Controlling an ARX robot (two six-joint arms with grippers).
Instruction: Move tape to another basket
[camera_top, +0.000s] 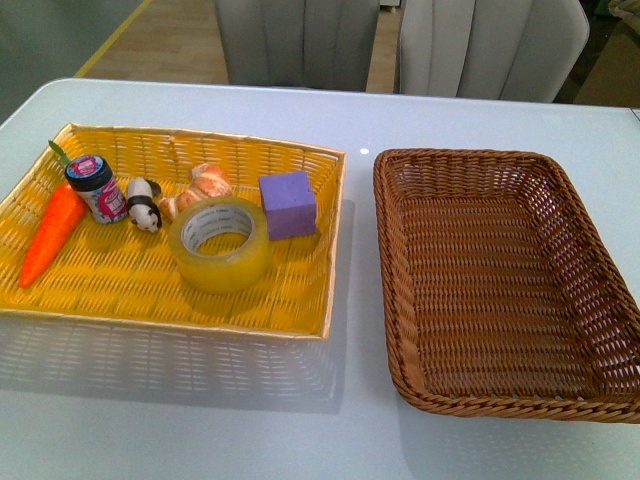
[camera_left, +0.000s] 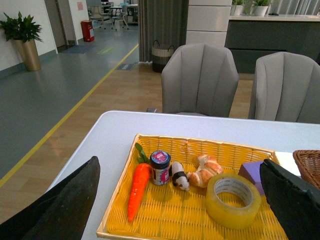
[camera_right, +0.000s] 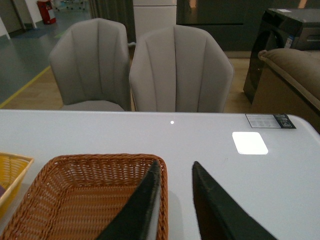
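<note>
Sitting flat in the yellow basket (camera_top: 335, 250): tape (camera_top: 221, 243), core up, near the front middle. It is just beside the purple block (camera_top: 288, 204), with the pastry (camera_top: 203, 187) right behind it. Carrot (camera_top: 52, 233), jar (camera_top: 97, 188) and panda toy (camera_top: 144, 207) are further left. Brown basket (camera_top: 390, 280) is alongside on the right, apart from the tape. Left gripper (camera_left: 178, 165) has its jaws wide apart, held high, short of the yellow basket's near side. Right gripper (camera_right: 177, 163) has its jaws slightly apart with a narrow gap, well above the table, away from the brown basket's rim.
</note>
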